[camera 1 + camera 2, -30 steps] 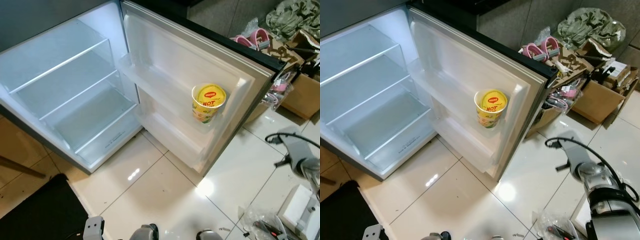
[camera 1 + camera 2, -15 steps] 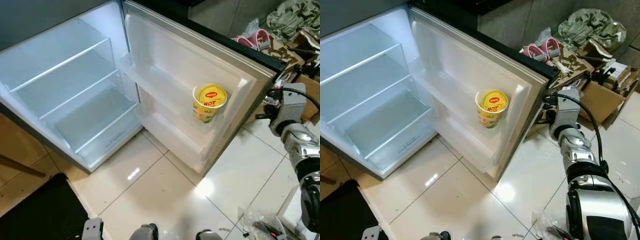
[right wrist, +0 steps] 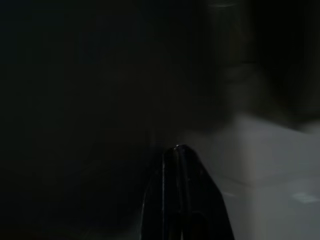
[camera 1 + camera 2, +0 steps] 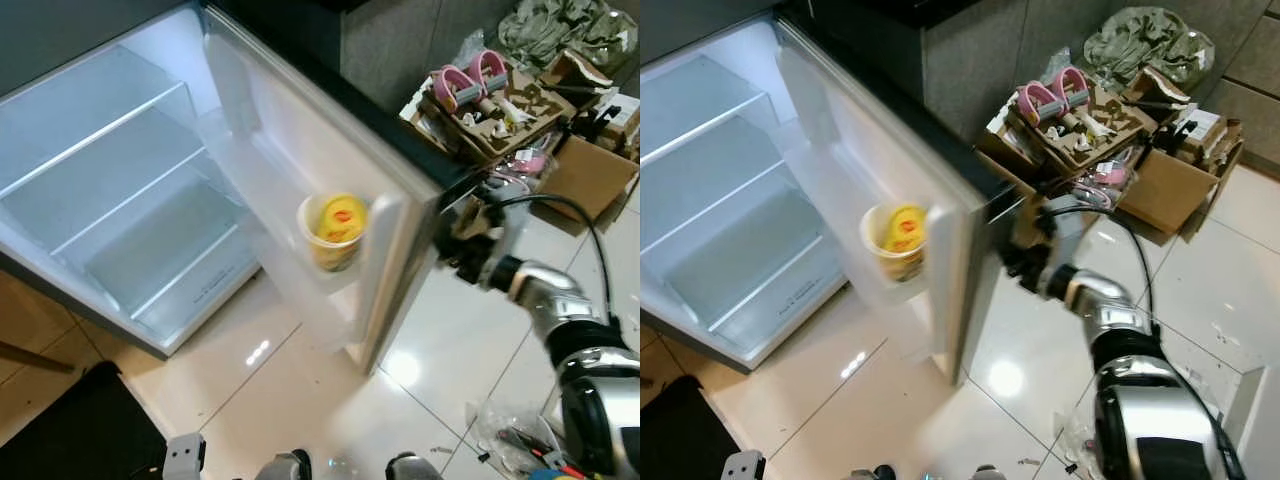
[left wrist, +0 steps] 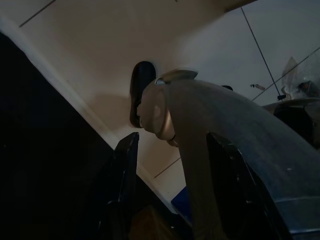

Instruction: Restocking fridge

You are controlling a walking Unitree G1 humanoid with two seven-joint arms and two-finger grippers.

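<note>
The small fridge (image 4: 120,200) stands open on the floor with bare lit shelves. A yellow cup of noodles (image 4: 333,230) sits upright in the door shelf (image 4: 300,270), and the picture of it is blurred. The door (image 4: 950,250) stands part-way swung in. My right gripper (image 4: 1018,262) is pressed against the dark outer face of the door near its free edge. In the right wrist view its fingers (image 3: 176,165) lie together, shut, against a dark surface. My left gripper (image 5: 172,140) hangs low and open over the floor tiles, beside my own leg.
Behind the door lie cardboard boxes (image 4: 590,175) with pink rollers (image 4: 470,80), cables and a bundle of cloth (image 4: 1145,45). A plastic bag and small items (image 4: 520,440) lie on the tiles at my right. A dark mat (image 4: 80,430) lies at the lower left.
The right arm has risen from low at my right to the door's outer face, and the door has swung inward with the cup in it. The view has also shifted.
</note>
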